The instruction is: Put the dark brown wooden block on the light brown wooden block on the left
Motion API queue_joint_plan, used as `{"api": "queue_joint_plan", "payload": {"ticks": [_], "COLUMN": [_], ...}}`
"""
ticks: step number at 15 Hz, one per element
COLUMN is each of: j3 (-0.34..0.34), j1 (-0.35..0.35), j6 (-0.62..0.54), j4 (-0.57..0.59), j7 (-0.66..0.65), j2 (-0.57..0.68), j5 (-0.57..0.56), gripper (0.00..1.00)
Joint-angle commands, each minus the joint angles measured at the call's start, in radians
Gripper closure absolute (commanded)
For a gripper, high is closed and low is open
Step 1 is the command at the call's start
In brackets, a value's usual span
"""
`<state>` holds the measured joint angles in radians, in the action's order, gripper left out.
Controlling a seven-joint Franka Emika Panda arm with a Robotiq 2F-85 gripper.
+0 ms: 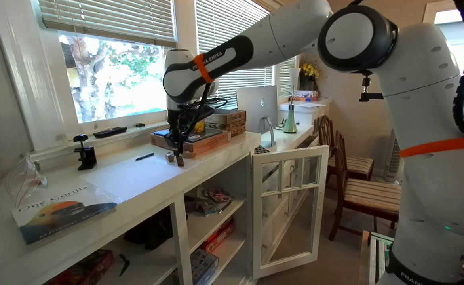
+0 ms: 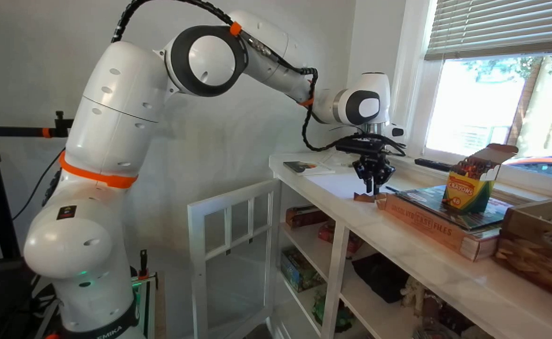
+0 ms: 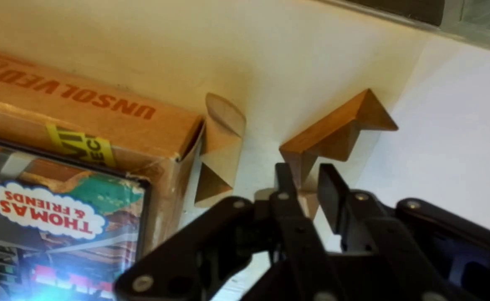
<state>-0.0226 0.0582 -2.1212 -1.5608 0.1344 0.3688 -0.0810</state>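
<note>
A dark brown zigzag wooden block [image 3: 333, 129] lies on the white counter just beyond my fingertips in the wrist view. It also shows in both exterior views [image 1: 180, 161] [image 2: 364, 197]. A light brown block [image 3: 224, 146] lies beside the cardboard box. Another block [image 3: 310, 202] is partly hidden behind my fingers; it shows left of the dark one in an exterior view [image 1: 170, 157]. My gripper [image 3: 305, 167] points down, low over the blocks. Its fingers are apart with a narrow gap, and neither finger visibly grips anything. The exact height above the dark block cannot be told.
An "Unsolved Case Files" box [image 2: 422, 221] bears a DVD case and a crayon box [image 2: 466, 190]. White paper [image 1: 133, 178], a black pen [image 1: 144, 156], a book [image 1: 63, 211] and a black clamp [image 1: 85, 154] are on the counter. A cabinet door [image 1: 287, 150] stands open below.
</note>
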Motion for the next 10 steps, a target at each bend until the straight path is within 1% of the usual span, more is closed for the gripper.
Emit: {"api": "queue_joint_plan", "payload": {"ticks": [1,4,6,7,10], "j3": [0.012,0.013,0.007,0.005,0.000], "j1": [0.002,0.005,0.006,0.011,0.024], "j6": [0.169,0.263,0.255,0.250,0.227], "j4": [0.011,0.031,0.030,0.033,0.035], "j7": [-0.109,-0.180,-0.232,-0.267,-0.366], "j2": [-0.037,-0.038,-0.037,-0.032,-0.024], "j5": [-0.003,0.001,0.026,0.036,0.059], "gripper": [0.44,0.22,0.07,0.01,0.00]}}
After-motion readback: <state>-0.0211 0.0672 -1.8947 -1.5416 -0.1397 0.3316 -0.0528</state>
